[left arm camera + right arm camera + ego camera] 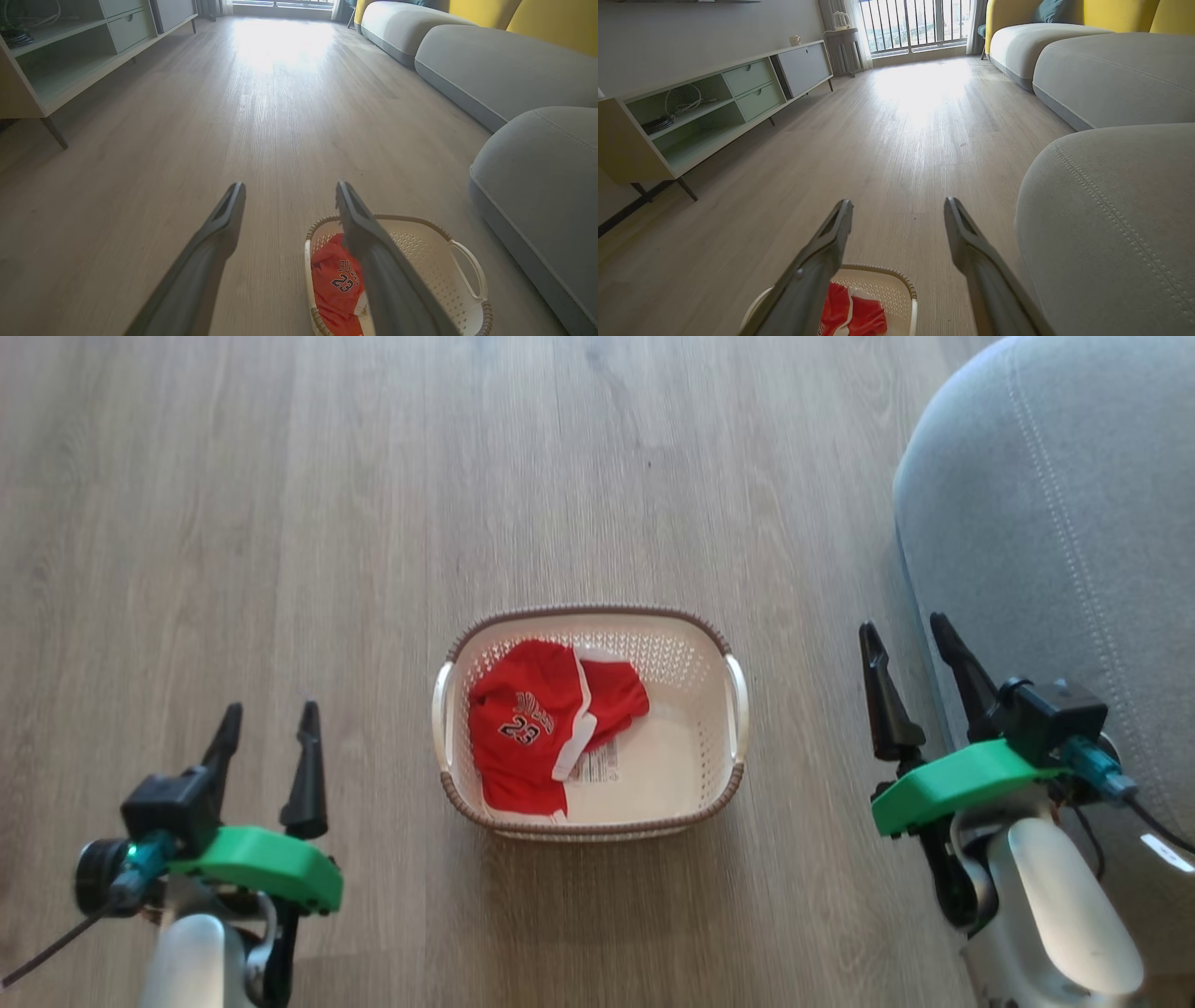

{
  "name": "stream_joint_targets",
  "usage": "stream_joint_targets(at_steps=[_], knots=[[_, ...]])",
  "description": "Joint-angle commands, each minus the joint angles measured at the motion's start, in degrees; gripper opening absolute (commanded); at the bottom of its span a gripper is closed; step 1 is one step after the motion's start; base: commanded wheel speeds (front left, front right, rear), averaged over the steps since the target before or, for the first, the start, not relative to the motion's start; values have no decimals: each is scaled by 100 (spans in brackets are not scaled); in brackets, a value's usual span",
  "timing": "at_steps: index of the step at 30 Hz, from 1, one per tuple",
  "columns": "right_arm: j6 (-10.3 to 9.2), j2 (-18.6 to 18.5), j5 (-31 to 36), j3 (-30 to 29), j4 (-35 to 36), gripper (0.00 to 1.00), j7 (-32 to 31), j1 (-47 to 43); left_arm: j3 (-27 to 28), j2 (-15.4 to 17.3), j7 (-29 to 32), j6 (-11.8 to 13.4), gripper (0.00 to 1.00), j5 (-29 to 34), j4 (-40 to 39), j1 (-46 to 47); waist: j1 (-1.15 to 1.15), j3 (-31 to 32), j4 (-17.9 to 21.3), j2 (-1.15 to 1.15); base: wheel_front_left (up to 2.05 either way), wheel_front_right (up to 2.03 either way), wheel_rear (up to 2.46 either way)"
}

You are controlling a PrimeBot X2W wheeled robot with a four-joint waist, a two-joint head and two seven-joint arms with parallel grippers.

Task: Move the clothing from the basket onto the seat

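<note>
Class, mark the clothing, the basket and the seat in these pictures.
clothing (512, 773): head view, red panel below the number 23.
basket (686, 770): head view, bare cream floor.
seat (980, 504): head view, grey fabric beside the stitching.

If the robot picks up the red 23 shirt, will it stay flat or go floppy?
Probably floppy: the red 23 jersey lies crumpled in the basket, so it would likely droop from a pinch. It looks thin, so probably light. The red piece beside it touches it and might drag along.
</note>
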State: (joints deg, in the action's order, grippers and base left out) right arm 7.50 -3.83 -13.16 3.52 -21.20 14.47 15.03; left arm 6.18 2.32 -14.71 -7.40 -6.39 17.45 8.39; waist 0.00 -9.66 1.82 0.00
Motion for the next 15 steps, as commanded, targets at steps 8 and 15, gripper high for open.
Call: stream_joint_targets(at_steps=[8, 15], knots=[[-1, 88, 66, 54, 513, 100, 52, 412, -579, 59, -29, -7, 100, -26, 55, 292, 0, -548, 103, 0, 0, 0, 0], [-1, 93, -51, 120, 777, 100, 52, 564, -1085, 180, -29, -8, 100, -159, 314, 491, 0, -966, 195, 0, 0, 0, 0]])
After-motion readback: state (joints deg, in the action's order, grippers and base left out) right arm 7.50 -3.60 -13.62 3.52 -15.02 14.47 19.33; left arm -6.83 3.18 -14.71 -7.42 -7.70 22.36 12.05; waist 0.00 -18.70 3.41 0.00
